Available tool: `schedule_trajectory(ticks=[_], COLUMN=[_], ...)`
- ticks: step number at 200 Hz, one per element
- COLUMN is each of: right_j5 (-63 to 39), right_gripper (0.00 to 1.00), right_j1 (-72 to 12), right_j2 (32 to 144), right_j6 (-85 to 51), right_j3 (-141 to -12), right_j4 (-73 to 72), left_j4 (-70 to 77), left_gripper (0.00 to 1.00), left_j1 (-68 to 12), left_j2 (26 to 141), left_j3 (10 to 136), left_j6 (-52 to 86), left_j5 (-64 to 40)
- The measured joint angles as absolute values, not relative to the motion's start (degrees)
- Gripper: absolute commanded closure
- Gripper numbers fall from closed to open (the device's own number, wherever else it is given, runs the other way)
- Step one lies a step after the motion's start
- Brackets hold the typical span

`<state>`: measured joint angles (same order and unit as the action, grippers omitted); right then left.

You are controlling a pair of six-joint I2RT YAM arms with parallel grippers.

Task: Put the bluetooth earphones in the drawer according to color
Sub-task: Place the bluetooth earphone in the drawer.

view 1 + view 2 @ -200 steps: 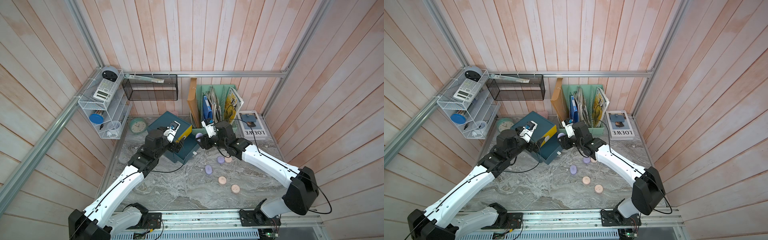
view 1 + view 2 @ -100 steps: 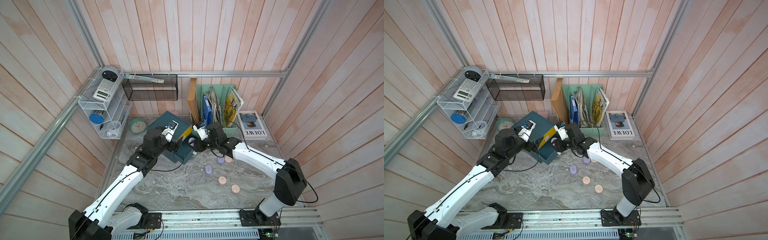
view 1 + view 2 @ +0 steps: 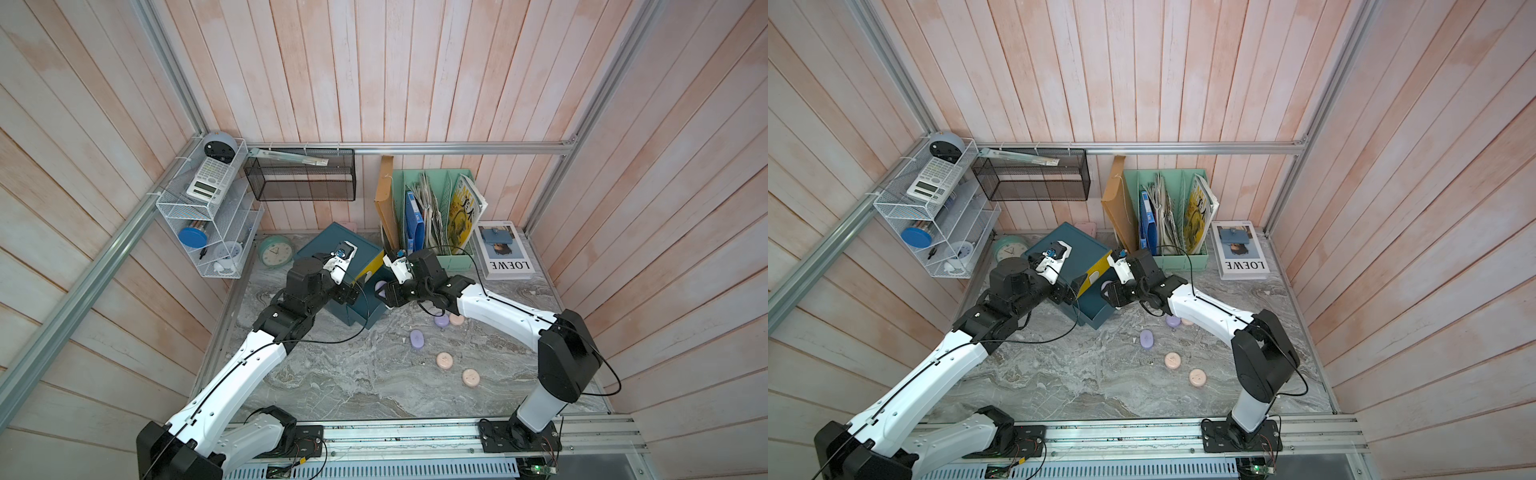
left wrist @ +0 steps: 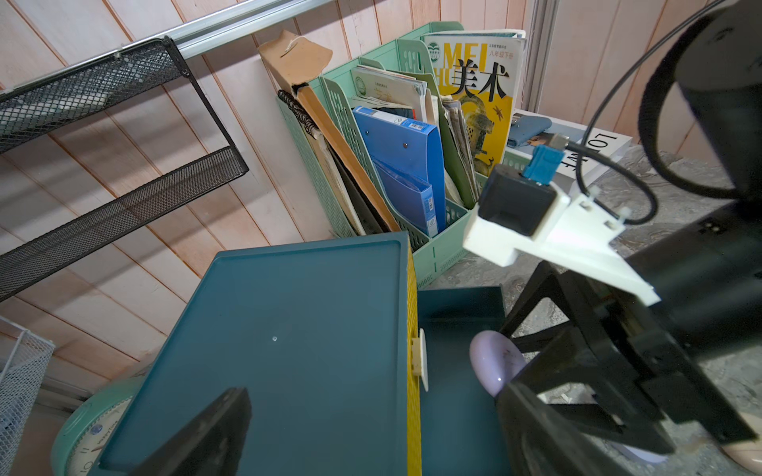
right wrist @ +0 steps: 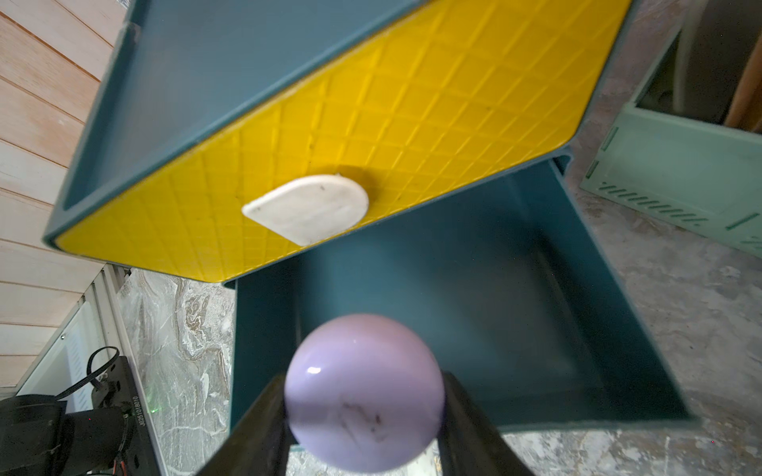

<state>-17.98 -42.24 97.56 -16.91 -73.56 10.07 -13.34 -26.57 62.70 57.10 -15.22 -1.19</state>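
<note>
Right claw clamps a lilac case over the open drawer, apparently ready to drop it in; left claw, spread wide and empty, hovers over the chest.

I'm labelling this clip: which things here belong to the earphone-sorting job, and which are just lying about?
Job: lilac case in the right gripper, open teal drawer, drawer chest, two loose lilac cases, three pink cases.
Lying about: green file rack, LOEWE book, clock, calculator, black mesh basket.
</note>
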Motion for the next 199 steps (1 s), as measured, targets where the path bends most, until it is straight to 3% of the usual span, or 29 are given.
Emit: schedule_trajectory(ticks=[28, 88, 119, 199], right_j5=[-18.11, -18.09, -18.09, -17.34], right_gripper=[0.74, 0.44, 0.34, 0.29], right_j1=[-42.24, -42.24, -42.24, -42.22], right_j2=[98.17, 100.51, 100.75, 101.58], right_j6=[-16.93, -16.64, -16.62, -16.69], right_j3=[-74.63, -77.67, -78.39, -78.48], right_j4=[9.91, 10.66, 10.96, 11.62], left_j4=[-13.37, -14.2, -14.85, -15.68], left_gripper=[0.0, 0.0, 0.0, 0.0], left_j1=[-26.57, -26.57, -26.57, -26.57], left_j2=[62.33, 62.17, 62.17, 62.17], left_j3=[57.1, 57.14, 58.13, 58.94], left_j6=[-15.2, -15.2, -15.22, -15.18], left_j5=[-1.19, -1.19, -1.08, -1.06])
